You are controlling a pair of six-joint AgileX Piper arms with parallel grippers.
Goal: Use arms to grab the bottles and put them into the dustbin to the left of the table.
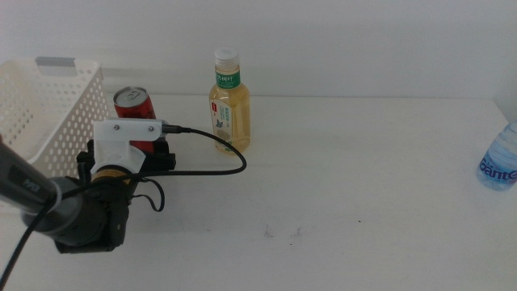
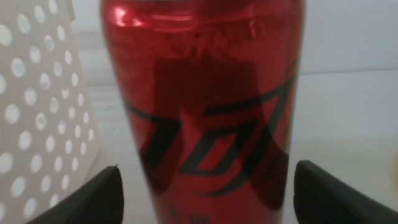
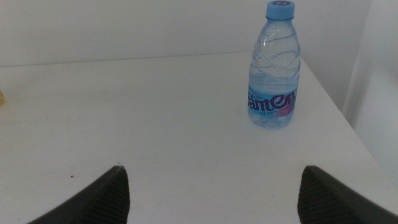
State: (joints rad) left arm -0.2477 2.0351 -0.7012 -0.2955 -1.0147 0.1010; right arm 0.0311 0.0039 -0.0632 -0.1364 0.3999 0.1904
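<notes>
A plain white desk [image 1: 363,162] is filling the scene, carrying a few tiny dark specks near its front middle, and a bare white wall is rising behind it. At the desk's left end a white perforated dustbin [image 1: 48,113] with a grey tab on its rim is standing.

The left claw [image 2: 205,193] is sitting spread open around a slim red soda can [image 1: 134,115], which is standing upright on the desk just beside the dustbin; the jaws are flanking the can with gaps on both sides, not touching it. The can is showing black slanted lettering that is too close and blurred to read.

Right of the can, a yellow tea bottle [image 1: 229,101] with a white cap is standing upright; its green label is carrying small white print that cannot be read.

The right claw [image 3: 214,193] is hanging open above bare desk, well apart from a clear water bottle [image 3: 273,68] with a blue cap, standing near the desk's right edge. Its blue label is reading partly as "ante".
</notes>
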